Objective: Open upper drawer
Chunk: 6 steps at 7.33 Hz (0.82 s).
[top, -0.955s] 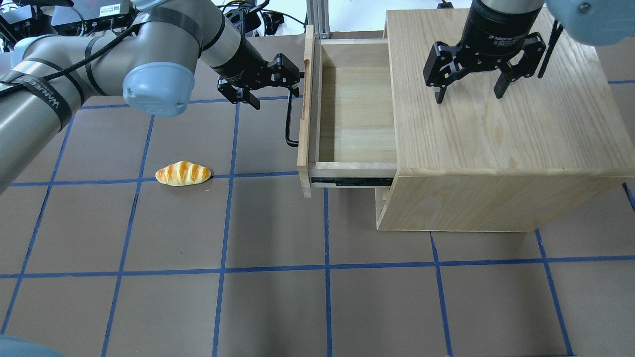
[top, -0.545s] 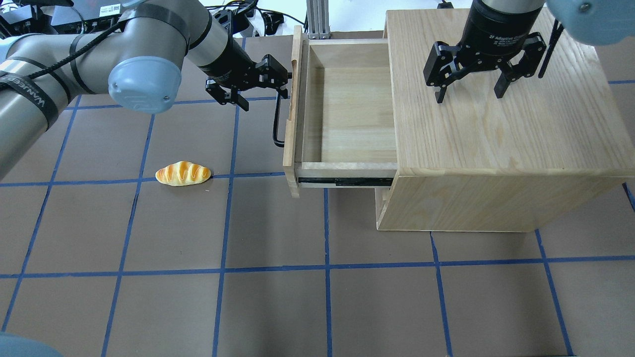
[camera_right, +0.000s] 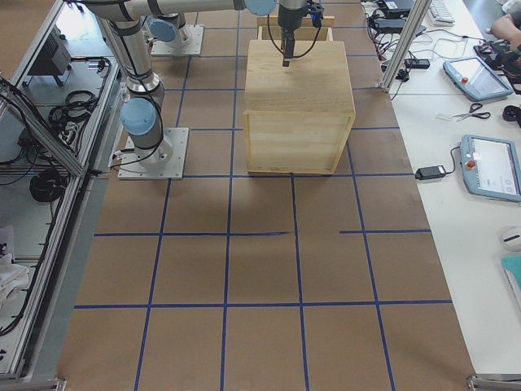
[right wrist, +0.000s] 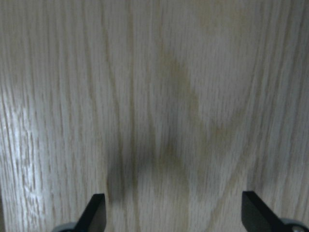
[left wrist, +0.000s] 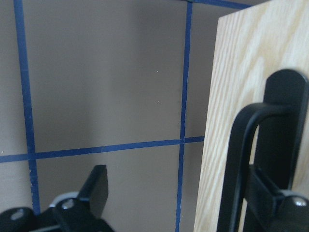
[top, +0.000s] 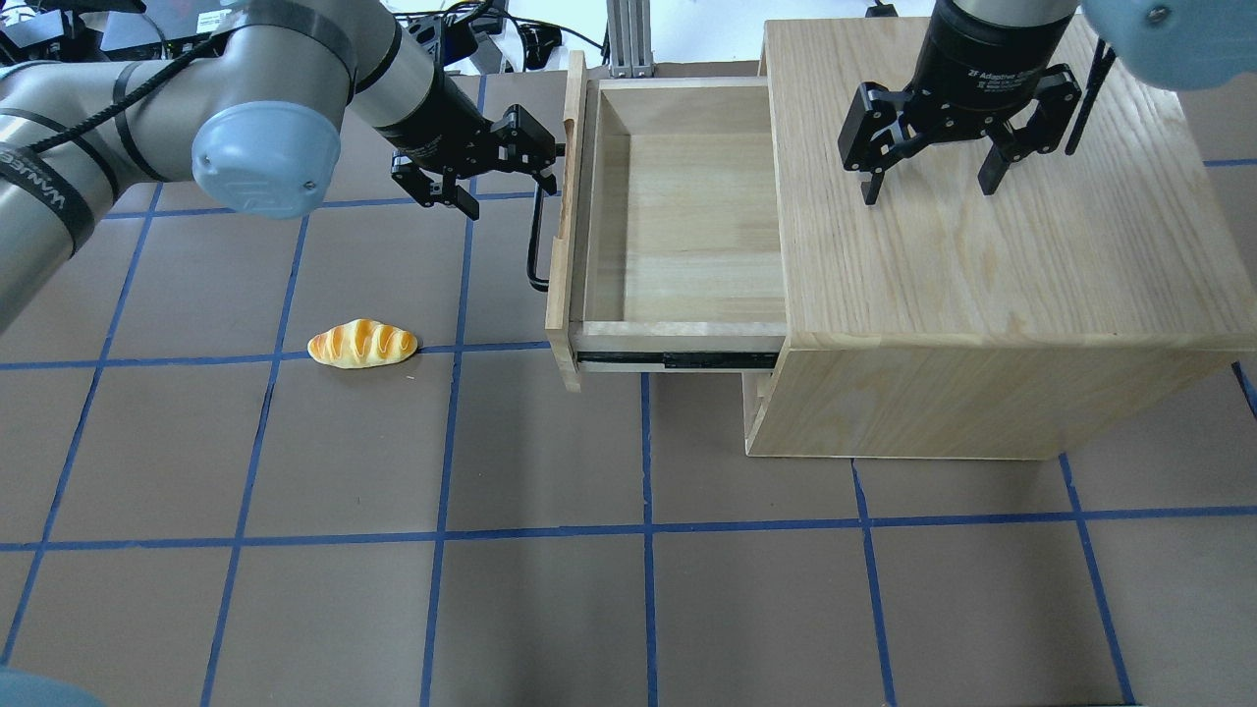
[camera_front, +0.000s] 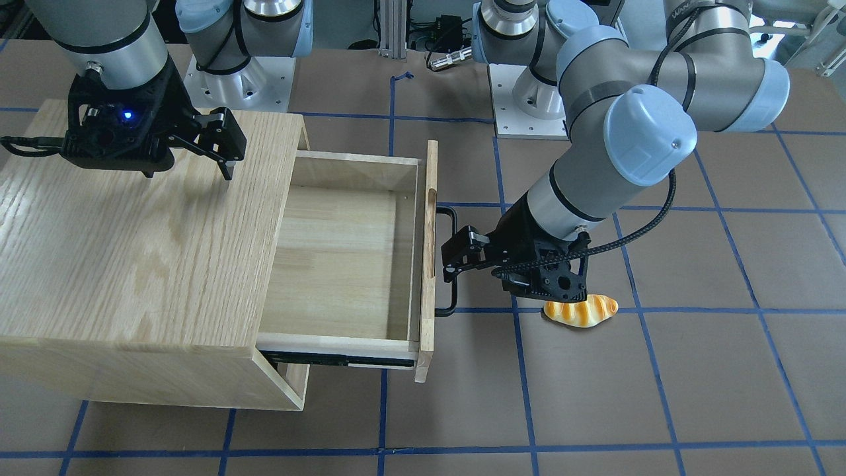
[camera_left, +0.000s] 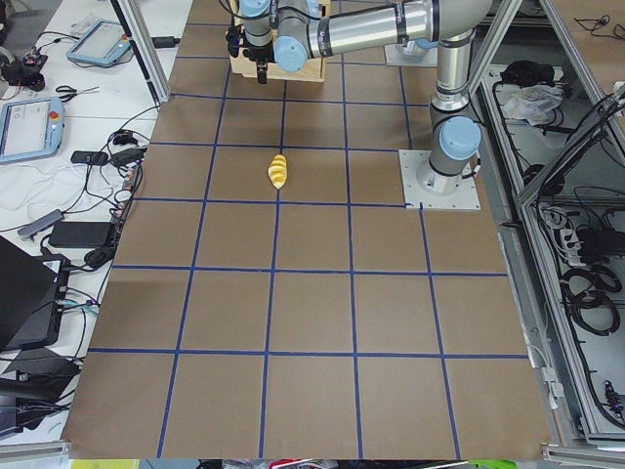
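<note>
Brown blue-taped tabletop (top: 344, 589), cluttered benches (camera_left: 59, 147) alongside. Left gripper (top: 511, 198) jaws wide around drawer (top: 678, 196) handle (top: 533, 245); right gripper (top: 928, 193) jaws wide, empty, above cabinet (top: 982, 275). Bun (camera_front: 581, 311) partly hidden from the front.

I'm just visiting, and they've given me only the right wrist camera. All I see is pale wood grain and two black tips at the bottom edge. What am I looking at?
Observer: That wood is the top of a cabinet. The right gripper hangs over it with its jaws open.
Operator: Does the cabinet have anything on it besides a top?
Observer: Yes, its upper drawer stands pulled well out, on the side towards the other arm.
Operator: Is that other arm touching it?
Observer: The left gripper is open, with one finger tucked behind the drawer's black handle.
</note>
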Available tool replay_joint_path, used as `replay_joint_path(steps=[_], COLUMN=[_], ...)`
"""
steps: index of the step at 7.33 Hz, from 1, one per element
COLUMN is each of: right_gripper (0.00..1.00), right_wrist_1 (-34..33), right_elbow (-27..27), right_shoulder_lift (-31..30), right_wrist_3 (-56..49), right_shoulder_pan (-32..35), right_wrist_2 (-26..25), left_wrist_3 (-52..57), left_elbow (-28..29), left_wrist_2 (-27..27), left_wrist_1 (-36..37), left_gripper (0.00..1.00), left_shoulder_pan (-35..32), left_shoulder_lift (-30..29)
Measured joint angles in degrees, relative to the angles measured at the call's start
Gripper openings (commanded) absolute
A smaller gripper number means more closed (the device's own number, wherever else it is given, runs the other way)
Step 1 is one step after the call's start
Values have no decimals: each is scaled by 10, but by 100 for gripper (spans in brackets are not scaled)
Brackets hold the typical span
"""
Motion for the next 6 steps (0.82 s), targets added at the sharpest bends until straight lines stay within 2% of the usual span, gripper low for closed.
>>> replay_joint_path(steps=[3,6], right_gripper=[100,100], right_wrist_1=[0,0], right_elbow=[0,0], right_shoulder_lift=[0,0], right_wrist_3=[0,0], right_shoulder_pan=[0,0], right_wrist_2=[0,0], left_wrist_3=[-2,39], left_elbow=[30,48], left_wrist_2=[23,118], left_wrist_1=[-87,-154], left_gripper=[100,100], left_shoulder_pan=[3,14], left_shoulder_lift=[45,89])
